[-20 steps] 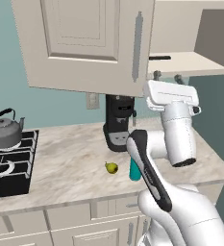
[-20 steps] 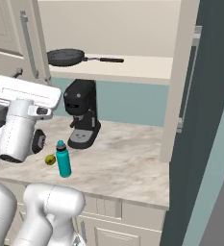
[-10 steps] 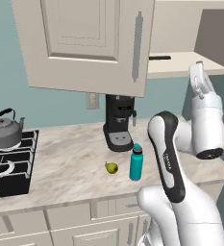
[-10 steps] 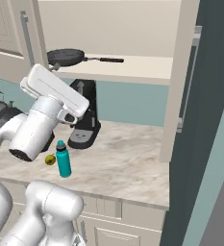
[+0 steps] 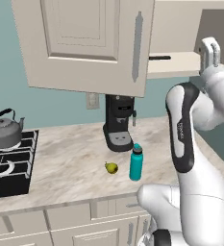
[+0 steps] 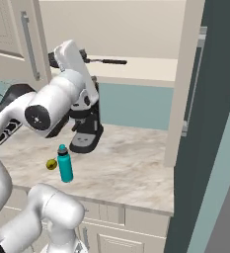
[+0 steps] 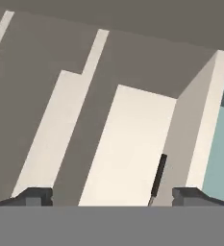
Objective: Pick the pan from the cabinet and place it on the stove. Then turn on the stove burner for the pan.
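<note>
Having risen, end effector (image 7: 108, 196) faces cabinet (image 7: 132, 144), open wide.

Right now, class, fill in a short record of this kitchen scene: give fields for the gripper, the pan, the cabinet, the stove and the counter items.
gripper: gripper open, raised at the cabinet shelf, holding nothing
pan: pan on the shelf, its handle and part of its body showing
cabinet: cabinet doors swung open
stove: stove carries a kettle, no pan
counter: coffee machine, teal bottle, small yellow-green fruit
</note>
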